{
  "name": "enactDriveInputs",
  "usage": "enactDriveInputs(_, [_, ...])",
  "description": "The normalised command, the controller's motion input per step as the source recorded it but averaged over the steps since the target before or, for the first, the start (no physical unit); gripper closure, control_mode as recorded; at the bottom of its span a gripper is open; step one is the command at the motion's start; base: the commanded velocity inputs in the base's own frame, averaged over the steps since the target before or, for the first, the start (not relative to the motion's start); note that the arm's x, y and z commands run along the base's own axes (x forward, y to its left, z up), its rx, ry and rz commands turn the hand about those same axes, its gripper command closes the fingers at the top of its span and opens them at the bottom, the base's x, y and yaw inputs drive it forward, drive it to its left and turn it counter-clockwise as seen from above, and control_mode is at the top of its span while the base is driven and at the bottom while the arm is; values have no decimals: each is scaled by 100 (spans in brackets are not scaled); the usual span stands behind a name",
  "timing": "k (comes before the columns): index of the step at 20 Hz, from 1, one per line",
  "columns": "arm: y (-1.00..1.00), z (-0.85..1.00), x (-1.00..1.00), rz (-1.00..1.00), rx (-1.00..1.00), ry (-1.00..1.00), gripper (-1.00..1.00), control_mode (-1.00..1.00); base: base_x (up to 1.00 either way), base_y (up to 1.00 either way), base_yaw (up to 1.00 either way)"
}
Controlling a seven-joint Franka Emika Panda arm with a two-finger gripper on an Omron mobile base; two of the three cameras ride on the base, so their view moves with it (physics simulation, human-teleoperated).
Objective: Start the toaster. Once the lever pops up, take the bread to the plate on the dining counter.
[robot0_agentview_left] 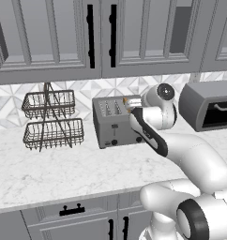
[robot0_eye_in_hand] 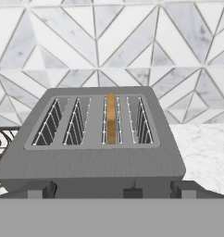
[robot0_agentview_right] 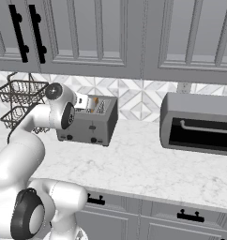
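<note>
The grey four-slot toaster [robot0_agentview_left: 113, 124] [robot0_agentview_right: 94, 123] [robot0_eye_in_hand: 100, 159] stands on the marble worktop against the tiled wall. The bread [robot0_eye_in_hand: 111, 118] [robot0_agentview_right: 93, 102] [robot0_agentview_left: 130, 101] stands upright in the third slot from the left, and its golden top edge shows. My gripper [robot0_eye_in_hand: 111, 192] [robot0_agentview_right: 84, 103] hovers just above the toaster's front edge and looks down over the slots. It is open, with nothing between its fingers. A front lever [robot0_agentview_right: 92, 127] and a black knob [robot0_agentview_right: 93, 139] show on the toaster's face. The plate and the dining counter are out of view.
A two-tier wire basket rack [robot0_agentview_left: 52, 119] [robot0_agentview_right: 19, 101] stands left of the toaster. A larger toaster oven [robot0_agentview_left: 211, 105] [robot0_agentview_right: 197, 124] sits to the right. Upper cabinets [robot0_agentview_left: 49, 37] hang overhead. Bare marble worktop [robot0_agentview_left: 64, 168] [robot0_agentview_right: 143, 164] lies in front.
</note>
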Motion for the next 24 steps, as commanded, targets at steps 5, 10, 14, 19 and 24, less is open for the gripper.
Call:
enactDriveInputs(5, [0,0,0,0,0,0,-100,-100,0,0,0])
enactDriveInputs(10, [0,0,0,0,0,0,-100,-100,0,0,0])
enactDriveInputs(14, [0,0,0,0,0,0,-100,-100,0,0,0])
enactDriveInputs(19, [0,0,0,0,0,0,-100,-100,0,0,0])
enactDriveInputs(24, [0,0,0,0,0,0,-100,-100,0,0,0])
